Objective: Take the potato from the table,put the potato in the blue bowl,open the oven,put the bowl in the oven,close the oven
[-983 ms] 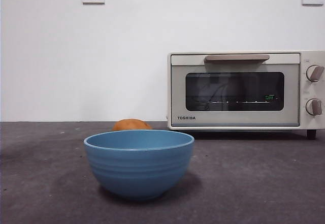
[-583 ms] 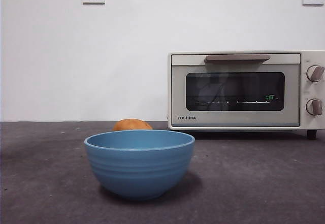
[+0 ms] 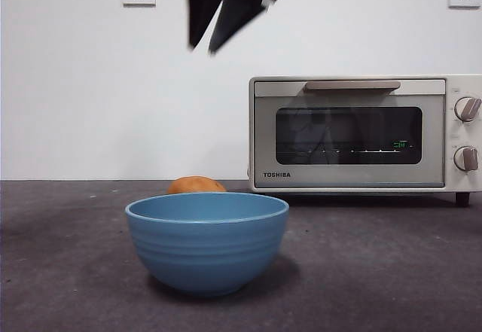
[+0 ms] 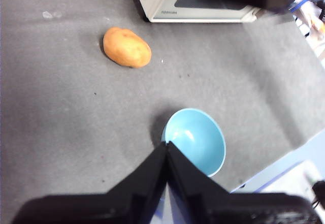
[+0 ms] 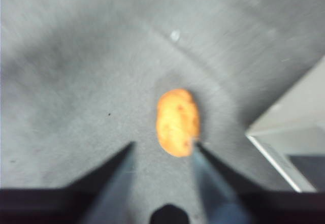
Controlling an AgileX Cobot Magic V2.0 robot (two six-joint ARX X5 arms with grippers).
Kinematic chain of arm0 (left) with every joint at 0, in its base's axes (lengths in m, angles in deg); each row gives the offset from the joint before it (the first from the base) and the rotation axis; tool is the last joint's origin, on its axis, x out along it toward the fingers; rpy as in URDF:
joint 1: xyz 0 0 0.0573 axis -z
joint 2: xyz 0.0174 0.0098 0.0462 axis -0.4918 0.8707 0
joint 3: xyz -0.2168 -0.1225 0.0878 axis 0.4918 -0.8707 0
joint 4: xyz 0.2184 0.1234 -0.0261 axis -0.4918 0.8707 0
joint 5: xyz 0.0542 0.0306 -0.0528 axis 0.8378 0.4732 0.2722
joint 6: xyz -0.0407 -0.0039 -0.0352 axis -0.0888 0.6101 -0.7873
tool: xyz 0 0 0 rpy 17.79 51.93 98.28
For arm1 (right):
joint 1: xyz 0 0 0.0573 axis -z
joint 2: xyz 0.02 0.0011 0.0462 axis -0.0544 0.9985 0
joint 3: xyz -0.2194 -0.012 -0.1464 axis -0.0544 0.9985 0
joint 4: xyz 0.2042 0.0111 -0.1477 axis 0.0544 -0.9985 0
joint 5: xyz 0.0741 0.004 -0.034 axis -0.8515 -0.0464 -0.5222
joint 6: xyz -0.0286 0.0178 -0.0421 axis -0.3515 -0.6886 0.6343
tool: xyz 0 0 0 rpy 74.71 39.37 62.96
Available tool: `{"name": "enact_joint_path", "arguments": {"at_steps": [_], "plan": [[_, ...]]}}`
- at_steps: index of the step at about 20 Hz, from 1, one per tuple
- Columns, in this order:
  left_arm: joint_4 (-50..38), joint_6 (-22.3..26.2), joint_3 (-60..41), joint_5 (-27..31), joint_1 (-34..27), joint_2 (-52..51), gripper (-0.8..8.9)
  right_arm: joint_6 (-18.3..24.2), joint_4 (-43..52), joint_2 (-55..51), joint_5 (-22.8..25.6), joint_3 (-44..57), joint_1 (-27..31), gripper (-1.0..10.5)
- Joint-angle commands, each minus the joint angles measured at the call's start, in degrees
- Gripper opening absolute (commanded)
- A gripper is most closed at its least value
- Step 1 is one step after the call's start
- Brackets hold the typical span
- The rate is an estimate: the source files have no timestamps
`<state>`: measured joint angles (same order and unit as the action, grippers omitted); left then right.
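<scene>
The desk (image 3: 392, 272) is dark grey and speckled, and my oven (image 3: 361, 132) stands at its back against the wall with its door closed. The blue bowl (image 3: 207, 242) sits upright and empty near the front edge. The potato (image 3: 196, 185) lies on the desk behind the bowl, beside the oven's corner and touching neither. My right claw (image 5: 162, 150) hangs high above the potato with its jaws spread apart, holding nothing; from the front it shows as a dark shape near the top. My left claw (image 4: 167, 145) hangs off to the side of the bowl, jaws pressed together, empty.
</scene>
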<state>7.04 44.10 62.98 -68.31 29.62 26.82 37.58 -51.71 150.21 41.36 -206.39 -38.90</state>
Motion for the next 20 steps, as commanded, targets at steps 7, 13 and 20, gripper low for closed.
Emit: {"name": "enact_joint_path", "arguments": {"at_steps": [7, 13, 20], "plan": [[1.60, 5.16, 0.09, -0.22, 2.36, 0.35, -0.04, 1.88, 5.11, 11.28, 2.51, -0.07, -0.39, 6.1], [2.27, 5.42, 0.07, 0.20, 6.78, 0.68, -0.04, 3.41, 10.40, 14.62, 2.43, -0.04, -0.39, 7.1], [2.99, 5.62, 0.02, 0.22, 7.10, 0.81, -0.04, 3.54, 12.87, 18.27, 1.07, 0.00, -0.24, 7.1]]}}
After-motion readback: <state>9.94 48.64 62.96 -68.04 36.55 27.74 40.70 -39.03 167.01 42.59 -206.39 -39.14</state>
